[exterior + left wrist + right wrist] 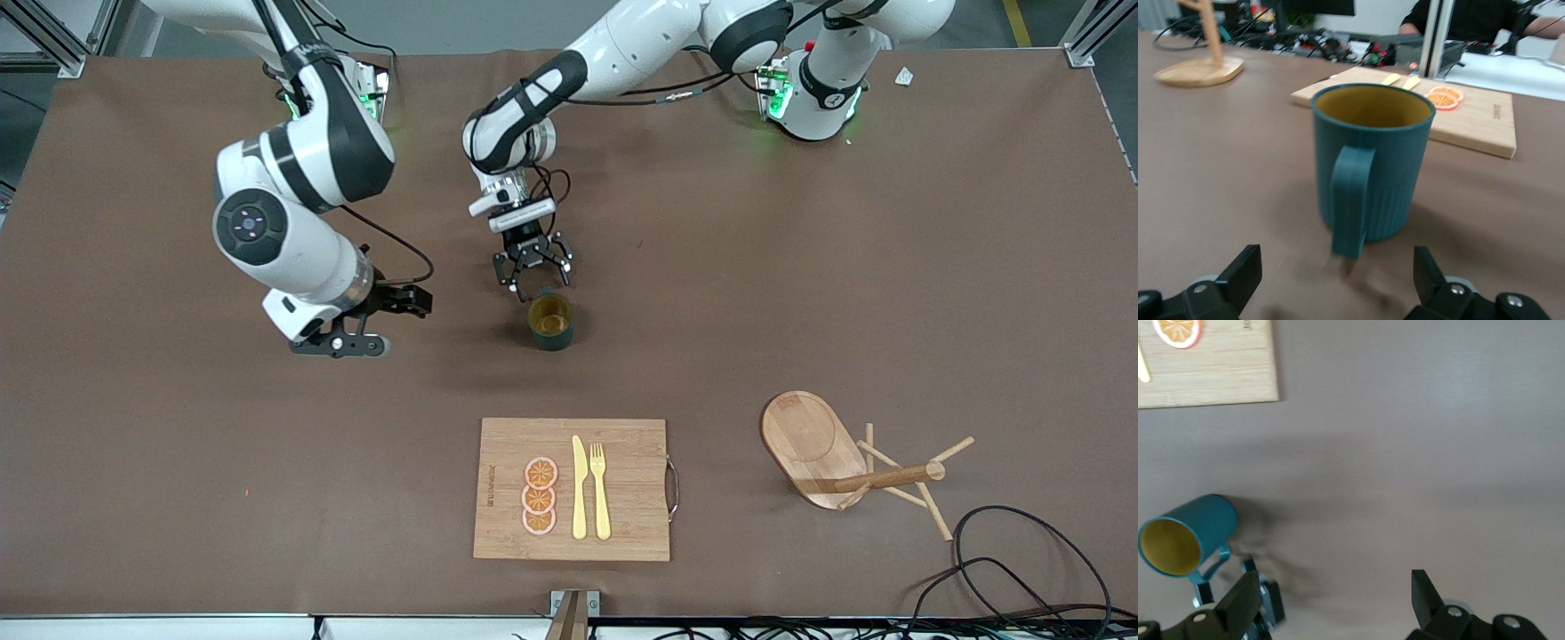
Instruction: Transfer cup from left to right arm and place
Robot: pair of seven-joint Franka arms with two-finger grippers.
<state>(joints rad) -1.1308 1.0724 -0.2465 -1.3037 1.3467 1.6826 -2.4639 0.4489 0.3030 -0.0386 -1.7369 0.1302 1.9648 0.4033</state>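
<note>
The cutting board (573, 489) is lying nearest the front camera, at about 6 o'clock from the table's centre. It is carrying three orange slices (540, 496), a yellow knife (579, 487) and a yellow fork (600, 489) side by side. At roughly 3 o'clock from the board, toward the left arm's end of the table, a wooden mug tree (845, 462) is standing upright on its base, with black cables (1013, 569) looping just beside it near the table edge.

The cup (551, 322) is standing upright on the brown table (800, 293), farther from the front camera than the board, at about 12 o'clock from it. Its yellow inside is showing from above, and in the left wrist view its handle (1351, 200) is facing that camera.

The left gripper (533, 274) is hanging directly at the cup's 12 o'clock edge, fingers spread wide and holding nothing; the cup is standing free between and ahead of the fingertips (1245, 273).

The right gripper (356, 342) is waiting at the cup's 9 o'clock, well apart from it, jaws likewise spread wide and empty.
</note>
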